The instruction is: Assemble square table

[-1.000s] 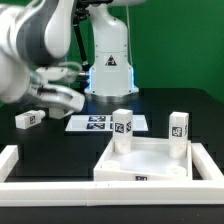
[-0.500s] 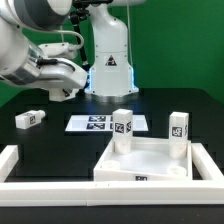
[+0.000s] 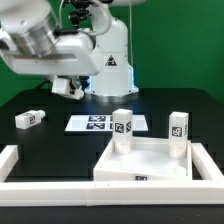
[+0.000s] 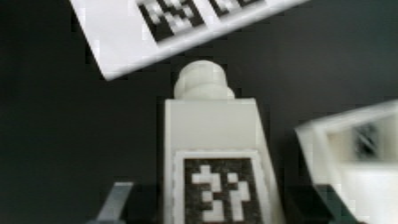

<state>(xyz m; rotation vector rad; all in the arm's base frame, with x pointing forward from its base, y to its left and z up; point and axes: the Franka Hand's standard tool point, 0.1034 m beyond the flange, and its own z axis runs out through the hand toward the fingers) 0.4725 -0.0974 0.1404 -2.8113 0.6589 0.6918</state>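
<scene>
White leg block (image 4: 214, 135) sits clamped in our gripper (image 3: 66, 90), raised off the marker board's (image 3: 100, 123) corner on the exterior view's left, peg end away from the wrist. Square slab (image 3: 150, 168) lies beyond the marker board's opposite corner; we judge the carry crosses it.

**Slab near right, loose parts far left**

On the table (image 3: 60, 140), near right: slab (image 3: 140, 163), just inside the near wall (image 3: 18, 160). Upright on its two far corners: left leg (image 3: 121, 127), right leg (image 3: 178, 128). Just beyond the left leg: marker board (image 3: 100, 123). Far left, lying apart: loose leg (image 3: 28, 118). Over the far left: gripper (image 3: 70, 88), held leg (image 4: 210, 150) between its fingers.
</scene>
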